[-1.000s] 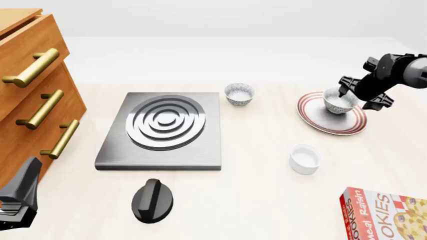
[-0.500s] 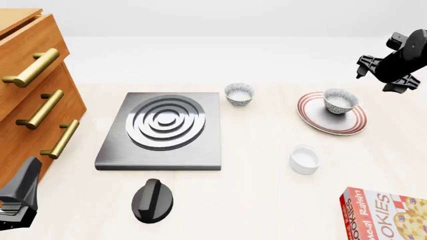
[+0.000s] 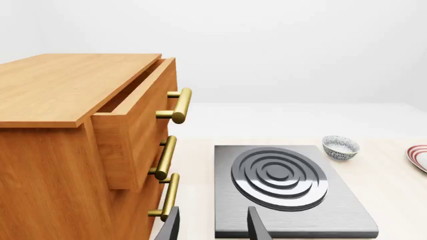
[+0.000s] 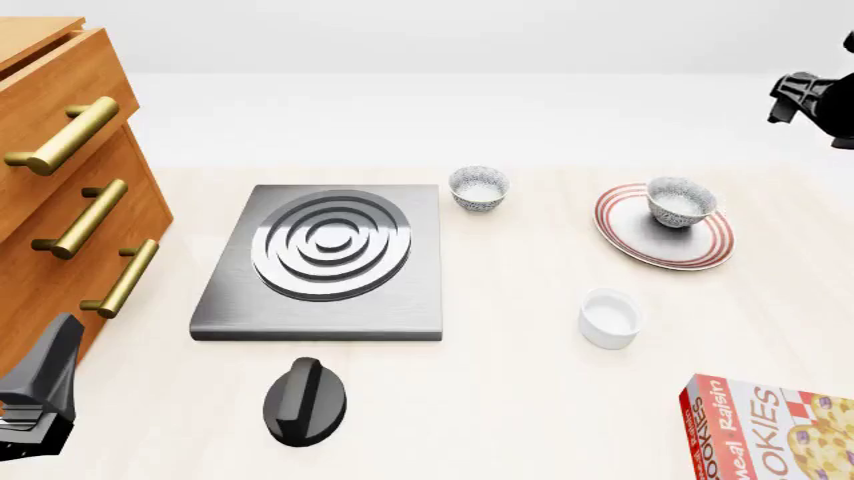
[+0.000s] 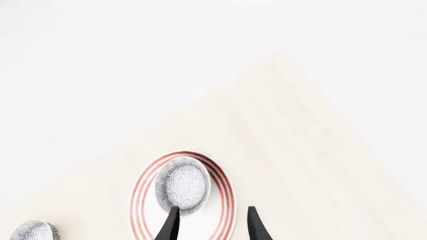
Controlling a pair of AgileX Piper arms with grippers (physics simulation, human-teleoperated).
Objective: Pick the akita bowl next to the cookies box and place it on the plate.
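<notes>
- The bowl (image 4: pixel 679 202) sat upright on the plate (image 4: pixel 630 243), on the half farther from the arms, with nothing gripping it; judged from this, the placing was done.
- The right pincer (image 5: pixel 212 223) hung above the plate, its two dark fingers apart and empty. In the right wrist view the bowl (image 5: pixel 182 183) lay just ahead of the fingertips and below them.
- In the front view only the right arm's dark body (image 4: pixel 817 98) showed at the far right edge, raised and well apart from the bowl. It was by far the nearer arm.
- The left pincer (image 3: pixel 212 227) sat at the near left of the worktop (image 4: pixel 534 400) beside the wooden drawer unit (image 4: pixel 67 200), its fingers apart and holding nothing, well away from the plate.
- The bowl was small and round, so it had no long axis; its outside carried a fine grey-and-white pattern.
- The plate was wide, shallow and white, with thin red rings around the rim.
- A second bowl (image 4: pixel 478 187) of the same pattern stood just beyond the grey square slab (image 4: pixel 400 300) with silver rings.
- A plain white cup (image 4: pixel 610 317) stood between the plate and the red-and-white cookies box (image 4: pixel 767 425) at the near right corner.
- A black knob (image 4: pixel 304 400) lay on the worktop, nearer than the slab.
</notes>
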